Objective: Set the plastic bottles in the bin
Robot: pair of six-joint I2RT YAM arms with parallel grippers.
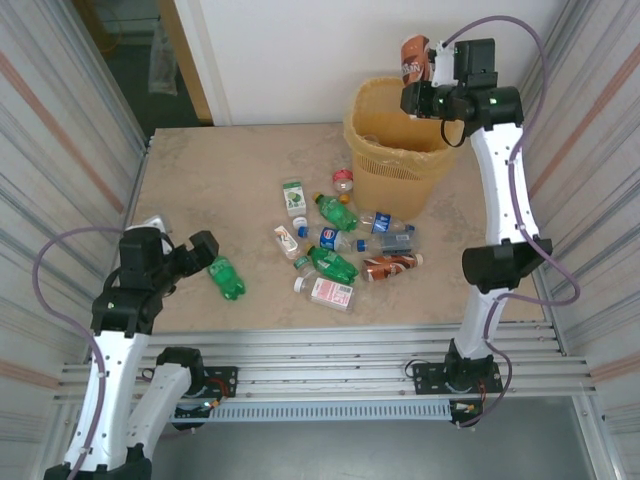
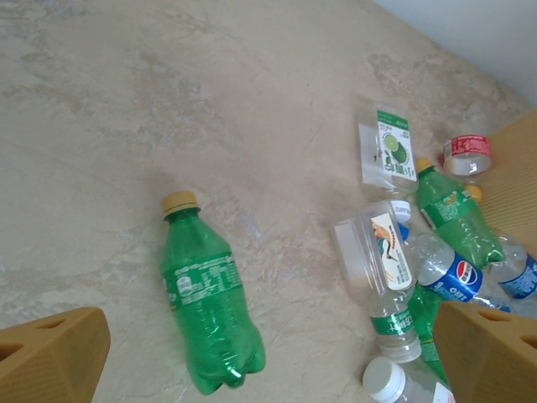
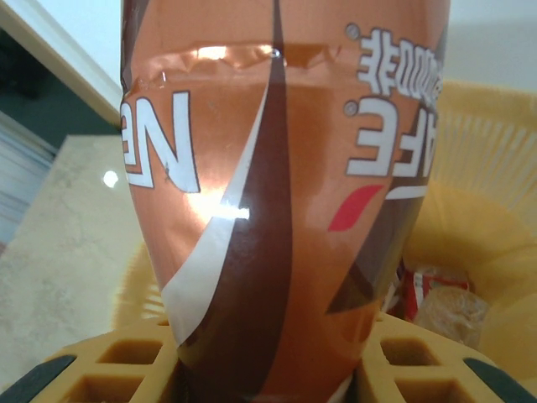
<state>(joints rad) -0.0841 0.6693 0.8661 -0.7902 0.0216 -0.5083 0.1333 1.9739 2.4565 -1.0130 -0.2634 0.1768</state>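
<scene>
Right gripper (image 1: 419, 72) is clamped on the brown-labelled bottle (image 1: 413, 55) by the bin (image 1: 390, 182) rim; centre it over the opening before you release.

The left arm (image 1: 105, 365) and right arm (image 1: 497, 170) share one build: glossy white tubular links joined by chunky black joint housings. A thin lilac cable (image 1: 42, 262) loops alongside each. Small green lights (image 1: 437, 100) glow on the right wrist. The fingers (image 2: 50, 353) are ochre plastic, moulded with square hollow pockets.
</scene>
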